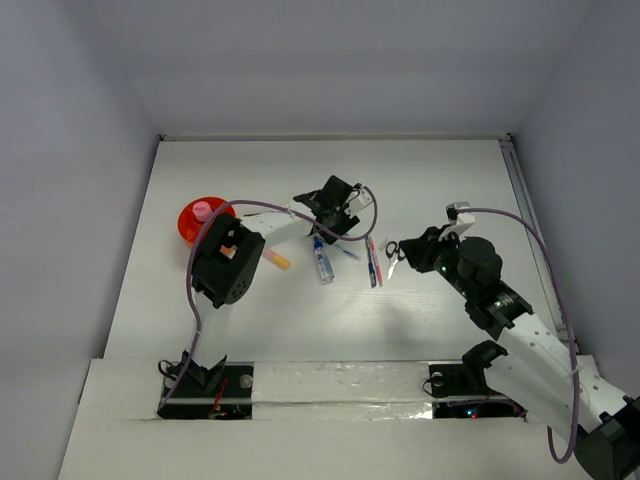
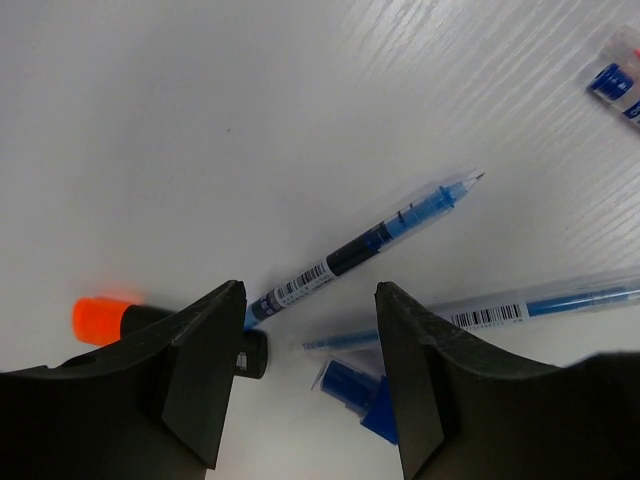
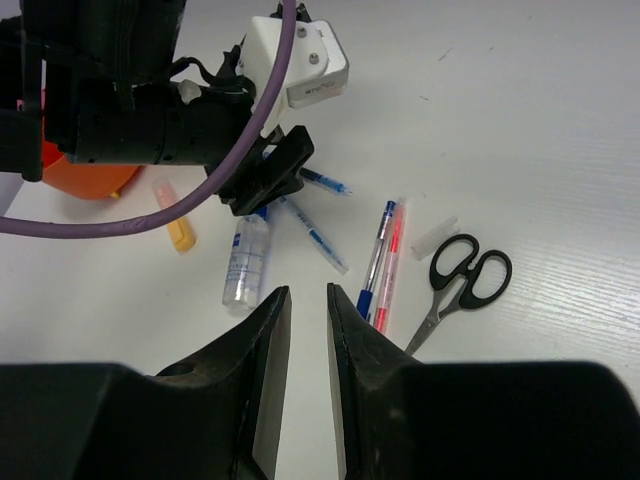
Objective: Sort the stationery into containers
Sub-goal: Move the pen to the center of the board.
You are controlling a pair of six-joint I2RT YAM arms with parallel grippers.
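My left gripper (image 1: 330, 213) (image 2: 310, 300) hovers open over a clear blue pen (image 2: 370, 240), a second thin pen (image 2: 540, 305) and the blue cap (image 2: 365, 390) of the clear bottle (image 1: 323, 262) (image 3: 245, 262). An orange-tipped highlighter (image 2: 100, 318) lies beside its left finger. The orange container (image 1: 188, 225) (image 3: 90, 180) sits at the left with a pink-capped bottle (image 1: 202, 210) in it. A yellow marker (image 1: 275, 259) (image 3: 178, 230) lies near it. My right gripper (image 1: 408, 255) (image 3: 308, 295) stands slightly open and empty, above the table near the scissors (image 1: 392, 250) (image 3: 465, 275) and a blue and a red pen (image 1: 373, 262) (image 3: 380, 262).
A small clear cap (image 3: 435, 237) lies by the scissors' handles. The left arm's black wrist and purple cable (image 3: 150, 215) stretch across the stationery pile. White walls close the table on three sides.
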